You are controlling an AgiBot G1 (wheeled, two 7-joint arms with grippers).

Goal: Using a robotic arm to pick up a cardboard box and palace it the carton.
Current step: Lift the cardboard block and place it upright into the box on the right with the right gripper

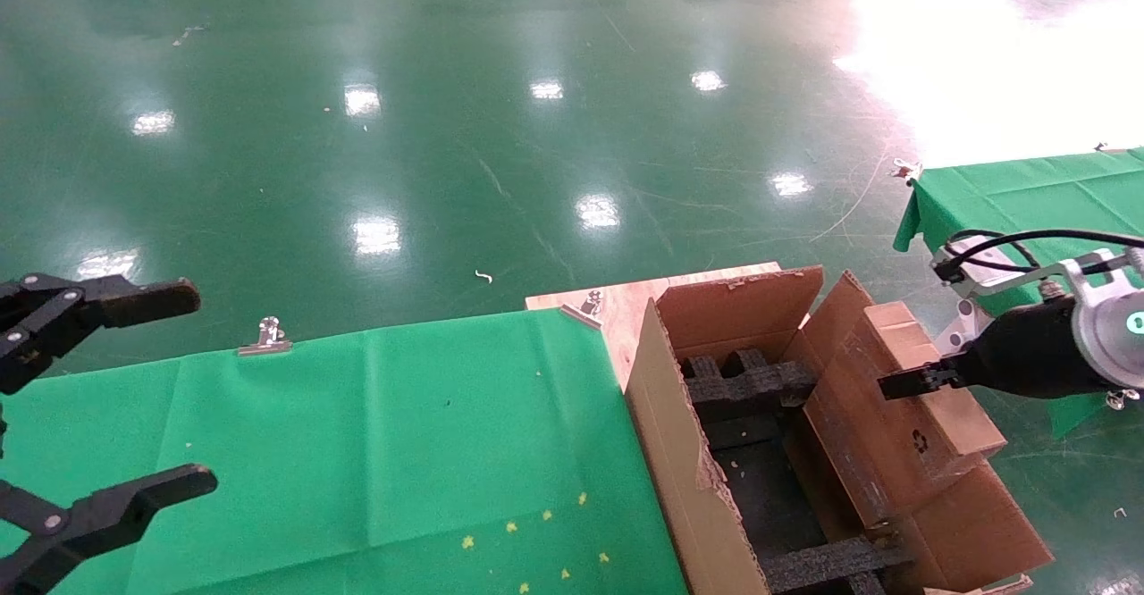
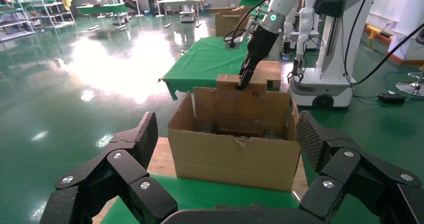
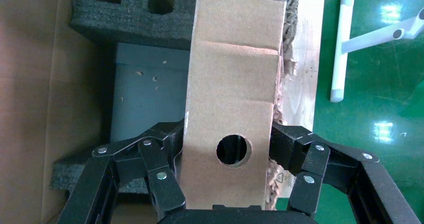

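Note:
The slim brown cardboard box [image 1: 903,425] stands tilted on edge over the right side of the large flapped carton [image 1: 670,452], against its right flap. My right gripper [image 1: 903,382], on the white arm with the black wrist [image 1: 1095,331], is shut on the box's upper narrow face. In the right wrist view the fingers [image 3: 160,149] clamp both sides of the box [image 3: 232,74], which has a round hole, above the black foam inserts [image 3: 125,14]. My left gripper [image 1: 192,389] is open and empty at the far left. The left wrist view shows its gripper [image 2: 227,134] facing the carton [image 2: 232,159] and the box [image 2: 240,97].
The carton stands on a wooden board [image 1: 617,305] beside the green-clothed table [image 1: 357,434], whose cloth is held by metal clips [image 1: 265,336]. A second green table [image 1: 1028,188] lies at the right. A white robot base [image 2: 325,79] stands behind the carton.

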